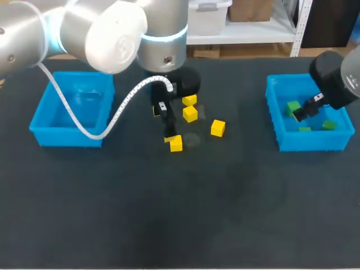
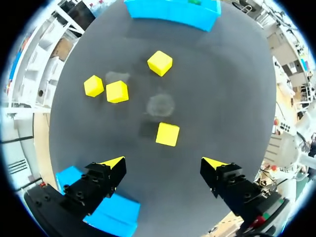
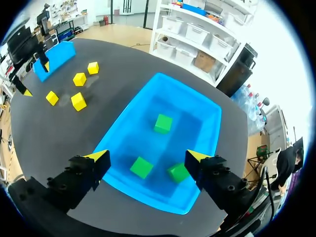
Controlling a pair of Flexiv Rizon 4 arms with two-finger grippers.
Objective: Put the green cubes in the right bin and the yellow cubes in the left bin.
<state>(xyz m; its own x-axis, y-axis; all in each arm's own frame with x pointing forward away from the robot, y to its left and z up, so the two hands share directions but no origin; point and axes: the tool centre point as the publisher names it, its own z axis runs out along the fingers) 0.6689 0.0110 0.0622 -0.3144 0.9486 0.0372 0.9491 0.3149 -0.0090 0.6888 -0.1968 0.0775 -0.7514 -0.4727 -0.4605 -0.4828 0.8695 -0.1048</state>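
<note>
left wrist view: yellow cube under left hand

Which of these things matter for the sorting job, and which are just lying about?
For the job:
four loose yellow cubes; three green cubes inside the right bin; the left bin.

Just there:
the dark table; a pale smudge on it.

- The left gripper hangs with its fingers spread wide over one yellow cube, which has bare table on every side.
- Two more yellow cubes sit just beside each other, with a narrow gap between them.
- A white cable crosses above the left bin.
- In the right bin, three green cubes lie apart under the open right gripper.
</note>
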